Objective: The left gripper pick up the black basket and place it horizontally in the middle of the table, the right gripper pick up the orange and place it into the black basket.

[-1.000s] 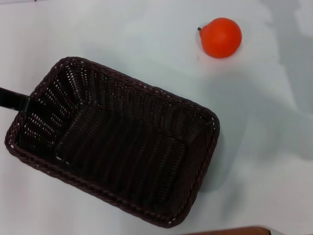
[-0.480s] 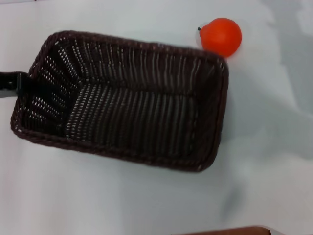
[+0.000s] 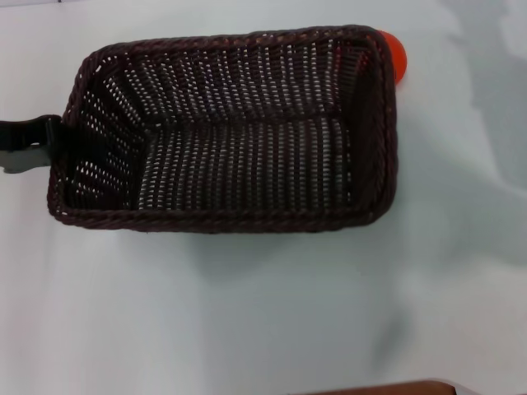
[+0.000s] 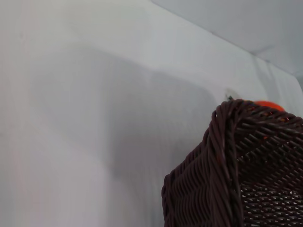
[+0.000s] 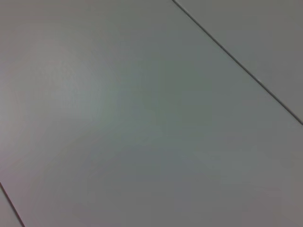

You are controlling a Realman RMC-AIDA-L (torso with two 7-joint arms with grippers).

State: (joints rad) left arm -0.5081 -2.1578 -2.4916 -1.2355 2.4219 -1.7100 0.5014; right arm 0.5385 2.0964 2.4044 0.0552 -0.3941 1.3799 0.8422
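Note:
The black basket [image 3: 216, 220] hangs raised over the table [image 3: 247, 321] in the head view, its long side running left to right and its open side tipped toward me. My left gripper [image 3: 48, 145] is shut on the basket's left short rim. The orange [image 3: 396, 54] shows only as a sliver behind the basket's far right corner. The left wrist view shows a basket corner [image 4: 227, 179] and a bit of the orange [image 4: 268, 105] past it. My right gripper is out of view; its wrist view shows only pale surface.
A brown, round-ended object pokes into view at the near side. Bare tabletop lies in front of and to the right of the basket.
The left gripper has lifted the basket, swung it from a diagonal to a left-right line and carried it toward the far side. It now covers most of the orange.

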